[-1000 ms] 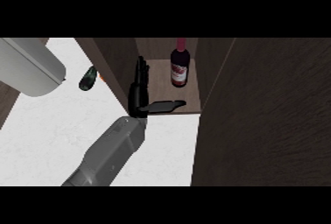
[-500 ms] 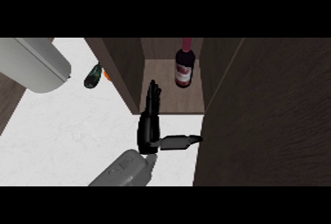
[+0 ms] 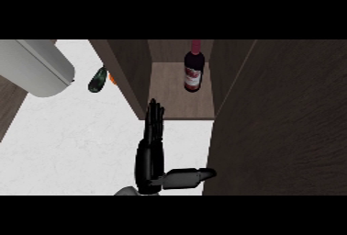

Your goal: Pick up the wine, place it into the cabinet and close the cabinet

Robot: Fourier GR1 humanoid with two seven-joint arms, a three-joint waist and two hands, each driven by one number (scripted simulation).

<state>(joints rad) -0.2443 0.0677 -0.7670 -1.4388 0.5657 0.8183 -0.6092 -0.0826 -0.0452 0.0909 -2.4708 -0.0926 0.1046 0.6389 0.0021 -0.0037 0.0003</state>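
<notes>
The wine bottle, dark with a red neck and a red-and-white label, stands at the back of the open cabinet, on its wooden floor. Nothing touches it. My left hand is low in the view over the white counter, in front of the cabinet's opening. Its fingers are straight and point toward the cabinet's front edge, and its thumb sticks out to the right. It holds nothing. The right hand does not show.
The cabinet's dark door stands open along the right side, close to my thumb. A white rounded appliance sits at the upper left. A dark green object and a small orange one lie by the cabinet's left wall.
My left hand has drawn back from the cabinet's mouth toward the view's lower edge, with the forearm now almost out of view. The wine bottle stays standing inside.
</notes>
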